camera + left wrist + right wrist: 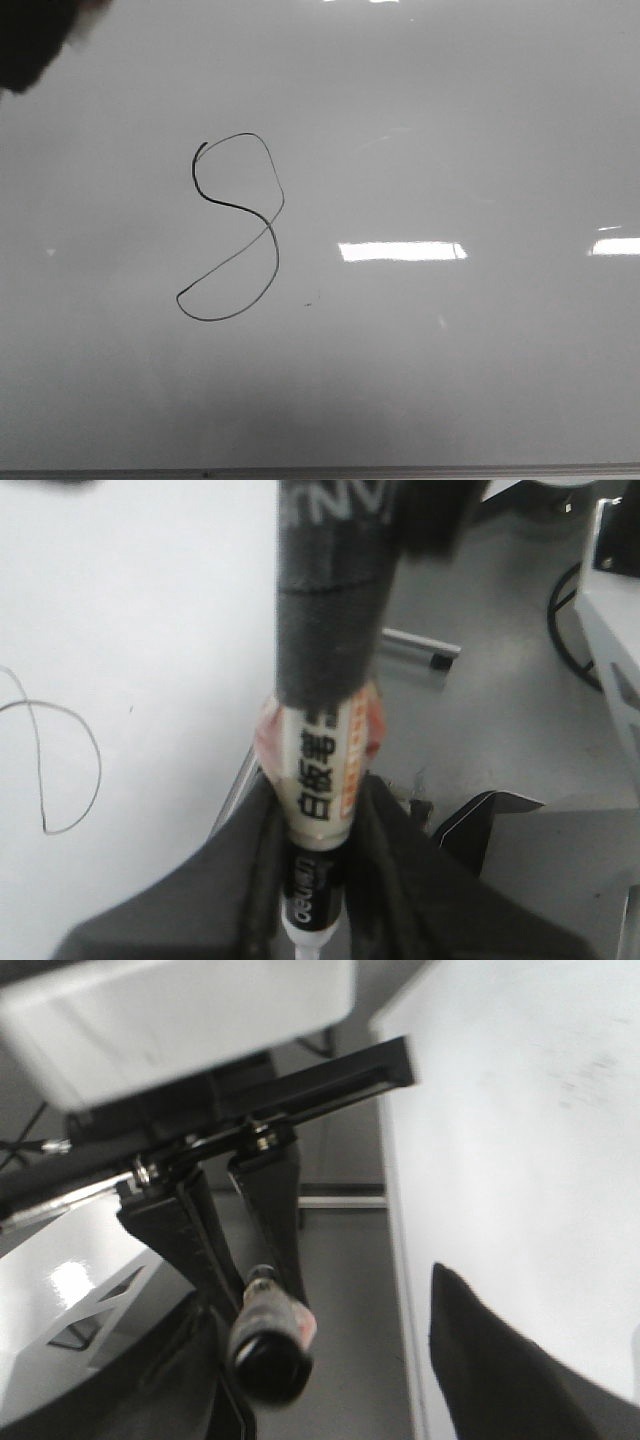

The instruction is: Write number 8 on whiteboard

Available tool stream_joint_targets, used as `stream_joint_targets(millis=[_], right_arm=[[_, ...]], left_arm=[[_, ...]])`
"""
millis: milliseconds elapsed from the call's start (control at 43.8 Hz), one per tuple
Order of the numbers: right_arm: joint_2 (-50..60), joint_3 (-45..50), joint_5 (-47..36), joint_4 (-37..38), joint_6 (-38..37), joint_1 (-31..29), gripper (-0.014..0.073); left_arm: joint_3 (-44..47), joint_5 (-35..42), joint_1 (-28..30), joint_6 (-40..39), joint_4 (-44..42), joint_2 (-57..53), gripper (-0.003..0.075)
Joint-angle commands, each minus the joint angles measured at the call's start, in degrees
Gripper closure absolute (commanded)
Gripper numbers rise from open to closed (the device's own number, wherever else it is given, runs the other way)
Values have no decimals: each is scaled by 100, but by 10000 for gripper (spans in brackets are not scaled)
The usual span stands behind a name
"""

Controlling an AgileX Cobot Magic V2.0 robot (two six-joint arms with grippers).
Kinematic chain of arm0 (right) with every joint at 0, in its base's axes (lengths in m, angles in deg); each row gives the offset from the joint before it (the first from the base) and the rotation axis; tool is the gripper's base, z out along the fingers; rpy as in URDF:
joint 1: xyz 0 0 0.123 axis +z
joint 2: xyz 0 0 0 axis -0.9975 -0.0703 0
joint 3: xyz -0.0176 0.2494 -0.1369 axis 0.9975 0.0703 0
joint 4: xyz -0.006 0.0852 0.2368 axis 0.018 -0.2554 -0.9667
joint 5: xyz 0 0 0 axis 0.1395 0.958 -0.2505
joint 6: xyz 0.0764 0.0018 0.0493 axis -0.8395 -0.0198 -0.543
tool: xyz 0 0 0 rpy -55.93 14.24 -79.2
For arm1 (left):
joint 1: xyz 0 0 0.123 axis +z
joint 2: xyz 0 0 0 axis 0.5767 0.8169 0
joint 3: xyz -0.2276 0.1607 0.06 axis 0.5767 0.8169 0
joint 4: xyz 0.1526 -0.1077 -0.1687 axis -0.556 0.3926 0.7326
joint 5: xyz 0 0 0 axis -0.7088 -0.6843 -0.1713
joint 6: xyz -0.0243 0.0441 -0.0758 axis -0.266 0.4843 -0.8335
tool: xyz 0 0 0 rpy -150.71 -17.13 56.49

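The whiteboard (450,150) fills the front view, its thin grey bottom edge (400,470) showing. On it is the number 8 (272,225), a thin black slanted loop with a small gap at the top. In the left wrist view my left gripper (320,815) is shut on a white marker (318,770) wrapped in black near its far end, off the board (130,600); part of the 8 (99,765) shows. My right gripper (330,1360) is open beside the board (520,1110). The marker's black end (268,1360) points at it, close to one finger.
A dark blurred shape (35,40) covers the board's top left corner. A tiny speck (308,303) lies right of the 8. Beyond the board's edge are grey floor, a metal bar (420,650), black cables (560,620), a white unit (615,580) and a white box (150,1020).
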Motion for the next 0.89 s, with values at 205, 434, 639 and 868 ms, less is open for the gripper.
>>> stream_joint_targets(millis=[205,434,639,868], right_arm=[[1697,1272,-557,-49,-692,-1322,132],[3450,3309,-1713,-49,-1343,-2108,132],[4924,4807,-2874,-49,-2487,-2577,300],[5585,5341,-3038,-44,-2478,-2623,621]], left_arm=[[-211,-288,762,-2958,-2083,657,741],[-211,-195,2717,-3012,-2243,849,741],[-56,656,4455,-3012,-2243,1188,741],[429,1735,5555,-3012,-2047,1759,741]])
